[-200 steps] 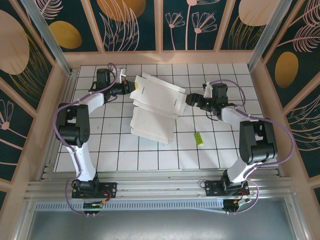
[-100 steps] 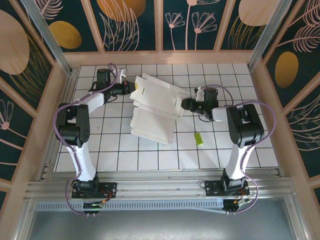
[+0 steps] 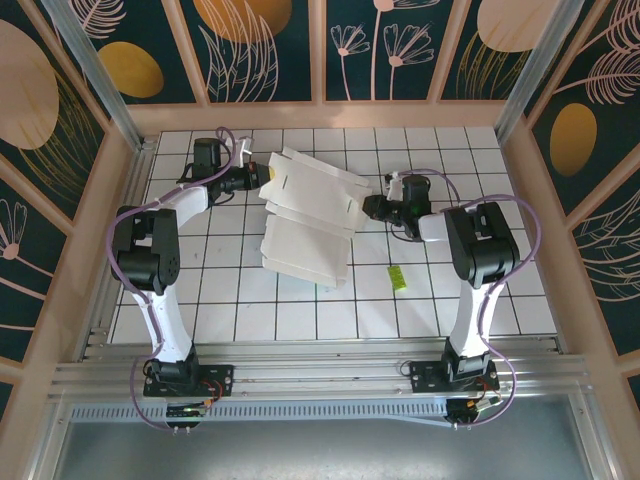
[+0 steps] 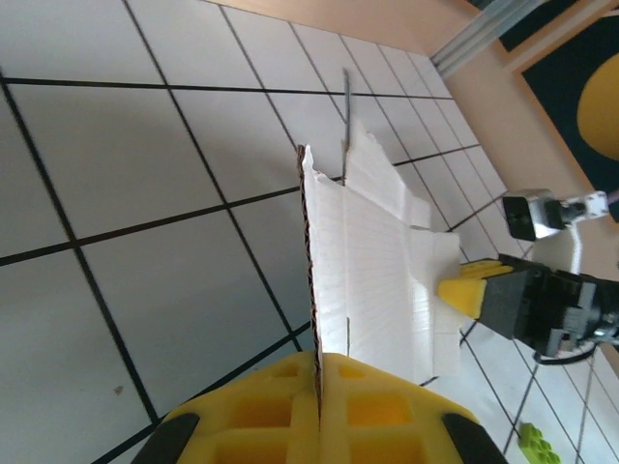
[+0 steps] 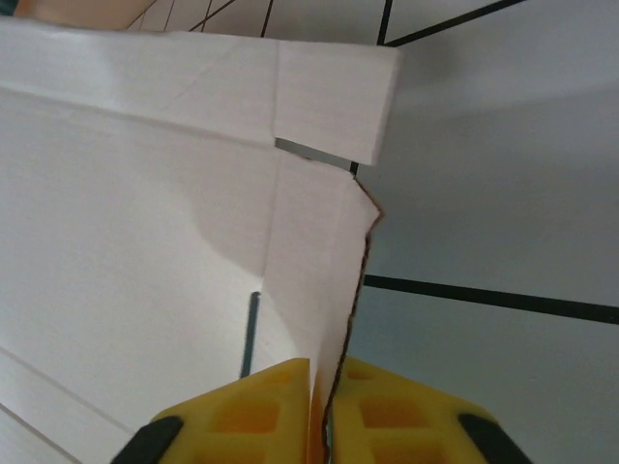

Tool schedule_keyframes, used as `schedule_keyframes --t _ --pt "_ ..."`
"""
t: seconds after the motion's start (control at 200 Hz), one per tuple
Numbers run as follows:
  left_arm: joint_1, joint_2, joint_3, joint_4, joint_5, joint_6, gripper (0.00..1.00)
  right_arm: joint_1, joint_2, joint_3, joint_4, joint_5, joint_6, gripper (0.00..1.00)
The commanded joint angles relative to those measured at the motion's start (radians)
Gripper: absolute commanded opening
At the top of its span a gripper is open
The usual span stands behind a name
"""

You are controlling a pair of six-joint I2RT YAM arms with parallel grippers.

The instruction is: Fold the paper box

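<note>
The paper box point(image 3: 310, 210) is a creased white card sheet lying half unfolded across the middle tiles, its far part lifted. My left gripper point(image 3: 262, 178) is at the sheet's left edge. In the left wrist view its yellow fingers point(image 4: 387, 411) are shut on the card's edge point(image 4: 372, 261), which stands upright between them. My right gripper point(image 3: 368, 207) is at the sheet's right flap. The right wrist view has its jaws point(image 5: 324, 372) shut on a thin flap of the box point(image 5: 145, 222). Across the sheet, the left wrist view catches the right gripper's yellow tip point(image 4: 464, 290).
A small yellow-green slip point(image 3: 397, 278) lies on the tiles below the right gripper, also low right in the left wrist view as the slip point(image 4: 535, 447). Wooden walls point(image 3: 320, 115) ring the tiled table. A metal rail point(image 3: 320, 380) runs along the near edge.
My right gripper has moved left onto the box's right flap and shut on it, and the right arm has folded in closer. The left gripper has kept its grip and place.
</note>
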Motion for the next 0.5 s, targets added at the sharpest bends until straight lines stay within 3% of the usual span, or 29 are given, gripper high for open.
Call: schedule_keyframes --t 0.0,0.105,0.225,0.35,0.496 --pt "-0.007 -0.058 0.008 -0.016 -0.087 0.004 0.14 0.012 -0.124 -0.013 0.019 0.089 -0.061 0.05" --pt "-0.007 -0.133 -0.034 0.004 -0.164 -0.045 0.43 0.040 -0.242 -0.052 0.008 0.213 -0.153 0.00" --pt "-0.007 -0.258 -0.137 0.083 -0.261 -0.196 0.61 0.098 -0.363 -0.114 0.054 0.372 -0.292 0.00" --pt "-0.007 -0.398 -0.222 0.069 -0.411 -0.509 0.61 0.161 -0.429 -0.197 0.180 0.488 -0.402 0.00" --pt "-0.041 -0.433 -0.303 0.121 -0.353 -0.909 0.57 0.230 -0.440 -0.291 0.361 0.570 -0.506 0.00"
